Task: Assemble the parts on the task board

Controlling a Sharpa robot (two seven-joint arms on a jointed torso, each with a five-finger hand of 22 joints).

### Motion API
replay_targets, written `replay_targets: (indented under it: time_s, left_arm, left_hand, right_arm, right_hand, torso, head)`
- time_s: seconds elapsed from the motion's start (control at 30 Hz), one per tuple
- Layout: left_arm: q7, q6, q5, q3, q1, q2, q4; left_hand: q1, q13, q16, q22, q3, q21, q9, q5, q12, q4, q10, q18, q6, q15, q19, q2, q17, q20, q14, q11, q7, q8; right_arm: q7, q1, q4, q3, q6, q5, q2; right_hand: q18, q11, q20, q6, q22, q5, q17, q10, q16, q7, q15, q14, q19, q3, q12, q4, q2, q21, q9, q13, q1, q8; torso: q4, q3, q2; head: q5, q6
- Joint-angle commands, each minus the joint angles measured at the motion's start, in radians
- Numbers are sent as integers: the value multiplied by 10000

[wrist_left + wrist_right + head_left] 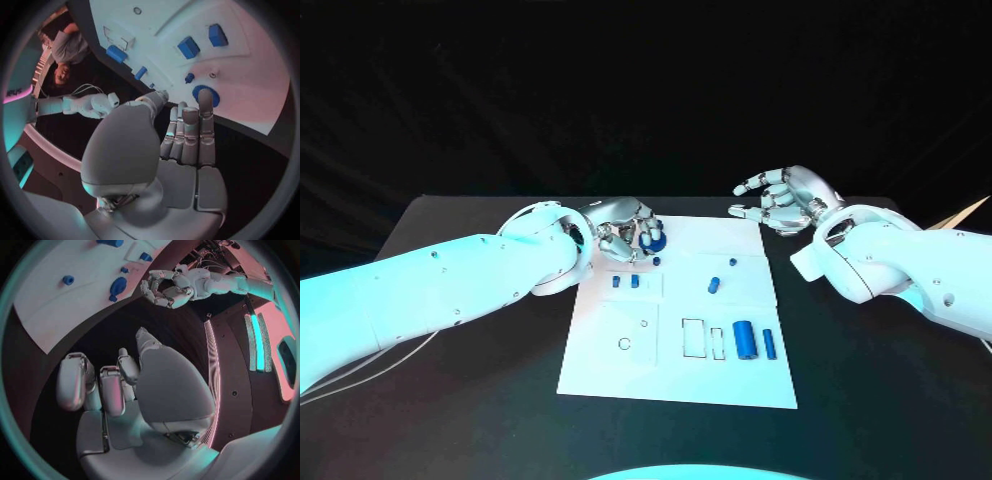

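left hand point(629, 238) fingertips by round blue part point(655, 243), right hand point(783, 200) slightly open, empty

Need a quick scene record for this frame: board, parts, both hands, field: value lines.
board: white task board mid-table
parts: blue pieces on the board, two long blue cylinders near its right edge
round part: blue round part at the board's far left corner
left hand: left hand over that corner, above the round part; grip unclear
right hand: right hand off the board's far right corner, slightly open, empty
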Motion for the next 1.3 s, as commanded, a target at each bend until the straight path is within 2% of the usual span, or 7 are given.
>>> replay_targets:
  time_s: [0.03,0.07,0.17,0.23,0.7,0.93,1.3]
  left_arm:
    - [229,-74,-571,-38,-76,134,-155]
    - [275,-71,-755,-59,-112,193,-226]
    - [353,-96,-1179,-99,-213,346,-413]
    - [381,-162,-1410,-117,-283,465,-560]
    - [47,-74,-1864,-137,-365,805,-950]
    - [-314,439,-2007,-137,-366,908,-1062]
    - [-394,456,-2054,-135,-368,1112,-1235]
  left_hand:
    - [62,-172,-157,-46,385,-94,-193,-51,-139,-26,-196,-29,-58,-5,-165,-38,-138,-25,-103,17,33,-149]
    - [56,-248,-170,-36,412,-91,-276,-51,-196,-43,-214,-29,-31,3,-182,-57,-196,-20,-147,26,26,-183]
    - [66,-414,-183,-10,469,-79,-447,-55,-319,-102,-251,-30,87,25,-225,-89,-314,-1,-239,55,16,-230]
    - [61,-482,-167,5,488,-66,-516,-55,-367,-124,-258,-29,148,34,-234,-103,-345,5,-252,64,5,-244]
    - [29,-1272,-242,166,472,59,-1263,-63,-1064,-402,-956,-25,173,154,-395,-131,-1213,127,-732,199,-48,-673]
    - [76,-1538,383,360,648,330,-1592,-72,-1030,-545,-593,-22,625,124,-329,4,-883,112,-297,189,-146,-819]
    - [121,-1908,690,610,1088,645,-1952,-88,-1210,-787,-322,-14,1008,81,-392,74,-969,59,-210,136,-225,-1095]
  right_arm:
    - [100,-5,-3,1,-52,-12,19]
    - [128,-5,-7,1,-69,-12,23]
    - [192,-5,-14,1,-107,-12,36]
    - [225,-5,-17,0,-128,-13,43]
    - [263,-5,-26,0,-159,-13,77]
    - [263,-6,-45,0,-138,-13,106]
    - [261,-13,-44,0,-106,-13,132]
  right_hand:
    - [350,-90,-43,11,374,172,553,-965,-433,-5,-64,377,-536,614,-691,58,-126,-888,107,-704,-265,269]
    - [358,-95,-43,5,342,174,523,-992,-459,-4,-68,369,-552,623,-735,56,-126,-944,106,-751,-262,277]
    - [622,-119,-73,-111,-621,184,-447,-1874,-1320,-20,-101,64,-1069,773,-2043,61,-196,-2639,94,-2150,-259,425]
    - [646,-123,-82,-142,-765,190,-512,-1964,-1416,-23,-107,66,-1088,812,-2228,58,-222,-2866,89,-2382,-262,469]
    - [676,-126,-90,-174,-946,209,-610,-2180,-1550,-24,-112,55,-1105,870,-2561,62,-242,-3150,82,-2783,-275,528]
    - [675,-126,-91,-175,-953,211,-624,-2202,-1567,-25,-113,53,-1099,875,-2595,63,-244,-3160,82,-2825,-278,534]
    - [674,-127,-93,-176,-959,213,-618,-2198,-1571,-26,-115,59,-1088,884,-2605,66,-242,-3164,81,-2846,-285,544]
  torso:
    - [-12,3,8]
    - [-15,1,13]
    - [-20,-3,20]
    - [-27,0,27]
    - [-21,2,24]
    - [-29,8,26]
    - [-34,6,33]
  head:
    - [-17,23]
    - [-29,30]
    - [-52,30]
    - [-62,34]
    - [-65,15]
    - [-48,14]
    - [-42,19]
